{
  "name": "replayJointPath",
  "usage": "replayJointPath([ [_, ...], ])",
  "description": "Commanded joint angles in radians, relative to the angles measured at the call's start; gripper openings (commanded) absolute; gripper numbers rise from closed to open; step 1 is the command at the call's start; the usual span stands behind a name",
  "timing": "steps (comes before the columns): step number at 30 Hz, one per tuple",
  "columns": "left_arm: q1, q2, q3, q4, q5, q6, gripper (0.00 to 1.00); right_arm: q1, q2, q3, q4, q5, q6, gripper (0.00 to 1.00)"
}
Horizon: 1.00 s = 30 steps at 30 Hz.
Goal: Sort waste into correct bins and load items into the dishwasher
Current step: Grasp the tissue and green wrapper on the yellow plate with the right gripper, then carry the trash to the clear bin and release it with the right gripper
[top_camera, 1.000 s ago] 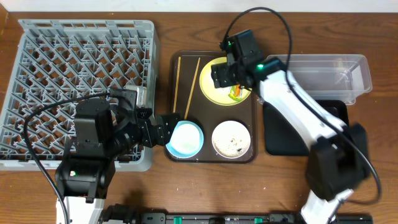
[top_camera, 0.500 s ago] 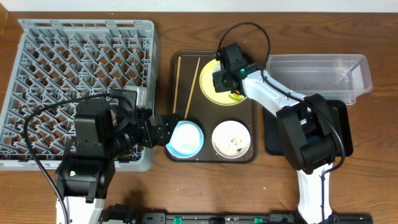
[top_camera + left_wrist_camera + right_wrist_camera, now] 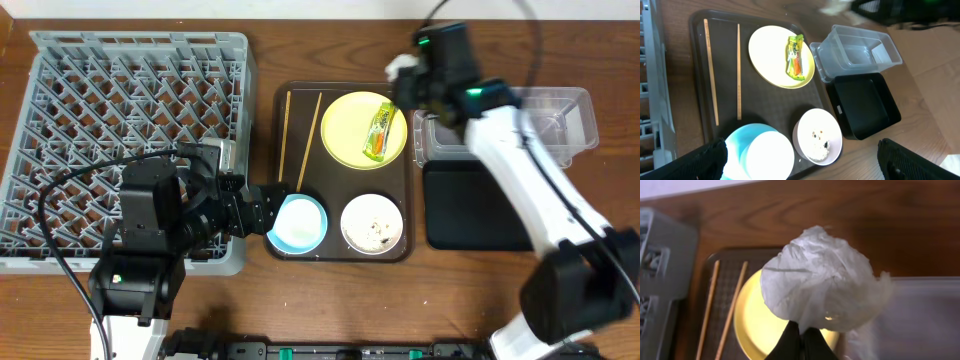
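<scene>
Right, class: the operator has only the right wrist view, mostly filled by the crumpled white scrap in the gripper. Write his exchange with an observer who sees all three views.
Operator: The crumpled white scrap blocks most of the yellow plate. Is anything on it?
Observer: Yes, a snack wrapper, green and orange, lies on the plate's right half.
Operator: I can see the clear tub to my right. Is there another bin?
Observer: A black tray lies directly beside the tub, on the robot's side of it.
</scene>
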<state>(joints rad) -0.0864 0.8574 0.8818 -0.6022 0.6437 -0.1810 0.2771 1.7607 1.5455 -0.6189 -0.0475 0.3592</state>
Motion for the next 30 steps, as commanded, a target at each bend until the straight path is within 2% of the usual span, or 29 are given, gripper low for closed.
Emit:
replayJointPath([
  [1, -0.002, -0.002, 0.020, 0.001, -0.008, 0.003, 0.96, -0.069, -0.009, -0.001, -0.100, 0.038, 0.050, 0.01],
  [5, -0.002, -0.002, 0.020, 0.001, -0.008, 0.003, 0.96, -0.143, 0.005, -0.009, -0.240, 0.129, 0.158, 0.01],
  [8, -0.002, -0.002, 0.020, 0.001, -0.008, 0.003, 0.96, -0.179, 0.031, -0.024, -0.261, 0.171, 0.180, 0.01],
  [9, -0.002, -0.002, 0.020, 0.001, -0.008, 0.003, 0.96, -0.186, 0.041, -0.026, -0.255, 0.171, 0.179, 0.07],
  [11, -0.002, -0.002, 0.020, 0.001, -0.008, 0.003, 0.96, -0.189, 0.046, -0.026, -0.235, 0.134, 0.160, 0.31],
  [14, -0.002, -0.002, 0.020, 0.001, -0.008, 0.003, 0.96, -0.171, 0.035, -0.023, -0.177, -0.045, 0.016, 0.38],
  [17, -0.002, -0.002, 0.020, 0.001, -0.008, 0.003, 0.96, -0.113, 0.023, -0.023, -0.129, -0.147, -0.085, 0.42],
  [19, -0.002, -0.002, 0.020, 0.001, -0.008, 0.003, 0.96, -0.063, 0.023, -0.023, -0.126, -0.116, -0.113, 0.48],
  [23, -0.002, -0.002, 0.020, 0.001, -0.008, 0.003, 0.96, 0.070, 0.039, -0.029, -0.127, 0.046, -0.113, 0.55],
  [28, -0.002, -0.002, 0.020, 0.001, -0.008, 0.003, 0.96, 0.187, 0.116, -0.030, -0.065, 0.121, -0.111, 0.60],
  [30, -0.002, -0.002, 0.020, 0.001, -0.008, 0.003, 0.96, 0.207, 0.170, -0.030, -0.049, 0.209, -0.025, 0.61],
])
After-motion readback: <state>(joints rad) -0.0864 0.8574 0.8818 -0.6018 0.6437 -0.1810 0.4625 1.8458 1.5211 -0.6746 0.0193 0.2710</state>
